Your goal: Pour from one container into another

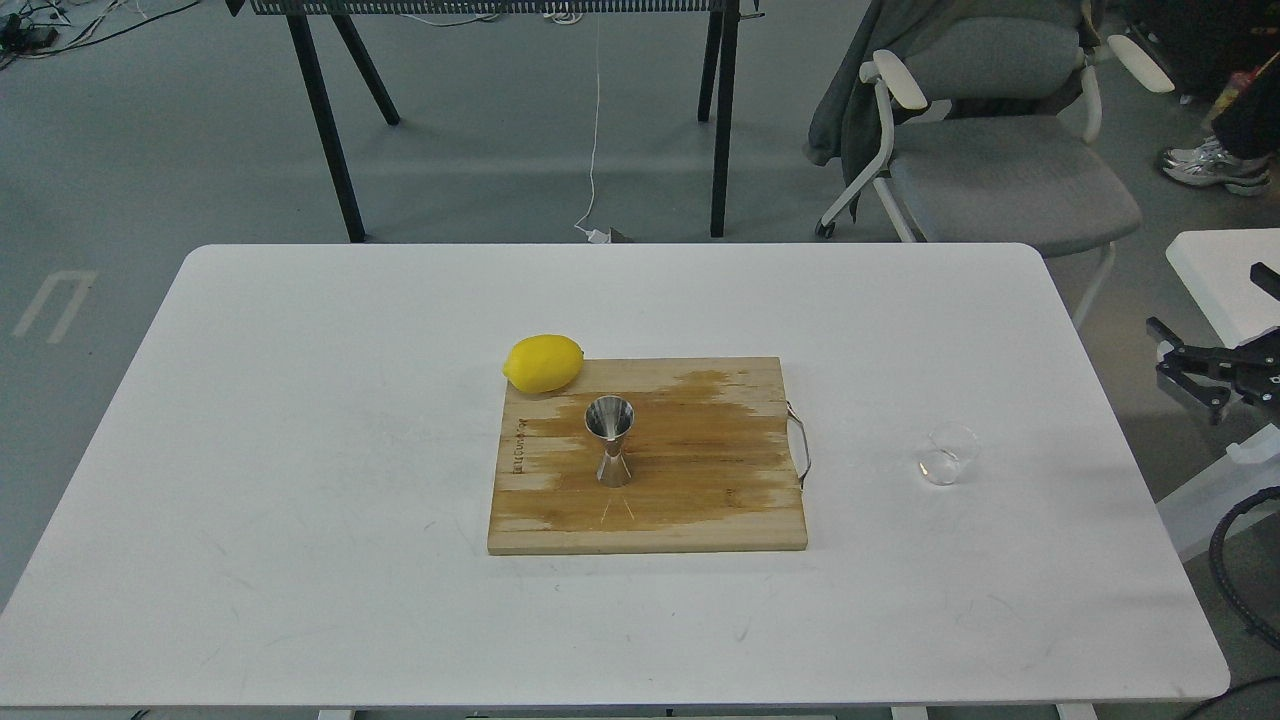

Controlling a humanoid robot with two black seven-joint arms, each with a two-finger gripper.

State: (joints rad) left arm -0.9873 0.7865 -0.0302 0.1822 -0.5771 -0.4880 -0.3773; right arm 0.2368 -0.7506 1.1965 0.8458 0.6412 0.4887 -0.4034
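Note:
The small clear glass cup (946, 454) stands upright on the white table (300, 420), right of the cutting board. The steel hourglass jigger (610, 440) stands upright near the middle of the wooden cutting board (700, 500). My right gripper (1215, 335) hangs off the table's right edge, partly cut by the frame, open and empty, well right of and apart from the cup. My left arm is out of view.
A yellow lemon (543, 362) rests at the board's far left corner. The board has a metal handle (800, 445) on its right side. A grey chair (1000, 170) stands behind the table, and a white stand (1215, 265) is at the right.

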